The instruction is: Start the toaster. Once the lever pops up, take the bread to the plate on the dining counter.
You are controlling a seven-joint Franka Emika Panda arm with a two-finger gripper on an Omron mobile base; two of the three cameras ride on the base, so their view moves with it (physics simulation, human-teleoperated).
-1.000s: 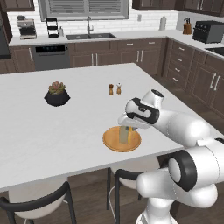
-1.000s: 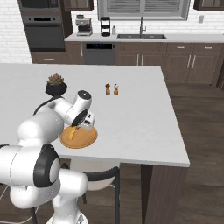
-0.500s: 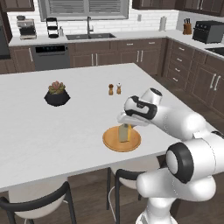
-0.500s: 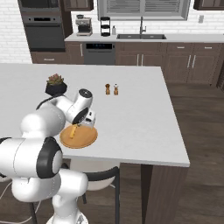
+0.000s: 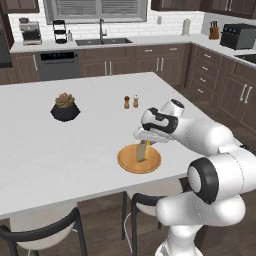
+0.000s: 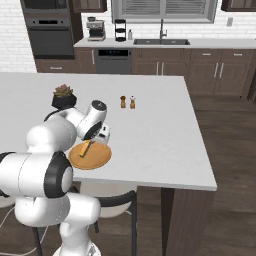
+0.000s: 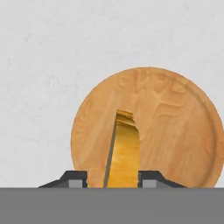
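Note:
The bread (image 7: 124, 148), a small slice with a golden crust, stands on its edge on the round wooden plate (image 7: 175, 122). My gripper (image 7: 113, 179) hangs straight above it, one finger tip on either side of the slice, with a narrow gap showing on the left side. From the left base camera the bread (image 5: 142, 150) leans upright under the gripper (image 5: 145, 140) at the middle of the plate (image 5: 151, 163). The plate (image 6: 98, 158) lies near the front edge of the white dining counter (image 6: 155, 135). The toaster is out of view.
A potted succulent (image 5: 65, 106) and two small shakers (image 5: 131, 102) stand farther back on the dining counter (image 5: 75, 145). Dark chairs (image 5: 40, 232) sit below its near edge. A dark boxy appliance (image 5: 238, 36) rests on the far right kitchen counter.
The hand stayed about where it was, with the bread already on the plate. The fingers have since drawn apart from the slice.

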